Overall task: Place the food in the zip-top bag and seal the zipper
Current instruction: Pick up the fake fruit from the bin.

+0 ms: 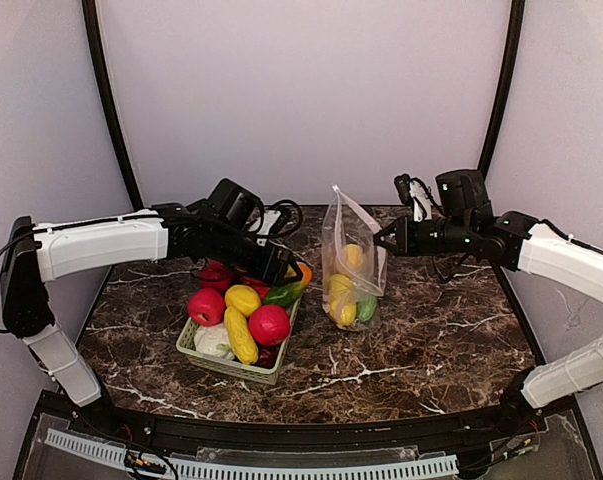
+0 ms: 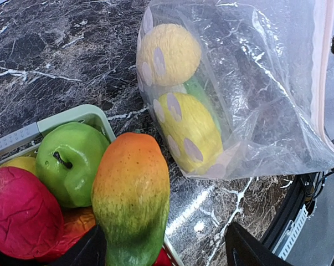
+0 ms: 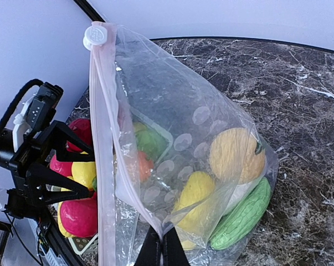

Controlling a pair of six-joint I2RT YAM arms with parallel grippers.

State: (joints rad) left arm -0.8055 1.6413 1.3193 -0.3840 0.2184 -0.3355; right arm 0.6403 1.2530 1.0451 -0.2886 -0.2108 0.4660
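The zip-top bag [image 1: 351,262] stands upright on the table, its mouth held up by my right gripper [image 3: 161,246], which is shut on the bag's edge by the pink zipper [image 3: 103,155]. The white slider [image 3: 94,36] sits at the top end. Inside lie a tan-yellow ball [image 3: 236,155], a yellow fruit [image 3: 194,194] and a green vegetable [image 3: 244,216]. My left gripper [image 2: 164,238] is open over the basket. An orange-green mango [image 2: 130,194] lies between its fingers against the left one, with a gap to the right finger [image 2: 247,249].
The pale green basket [image 1: 226,365] sits left of the bag and holds red, yellow, green and white toy food, among them a green apple [image 2: 72,160] and a red fruit [image 2: 20,213]. A cable loops from the wrist of the left arm [image 1: 101,245].
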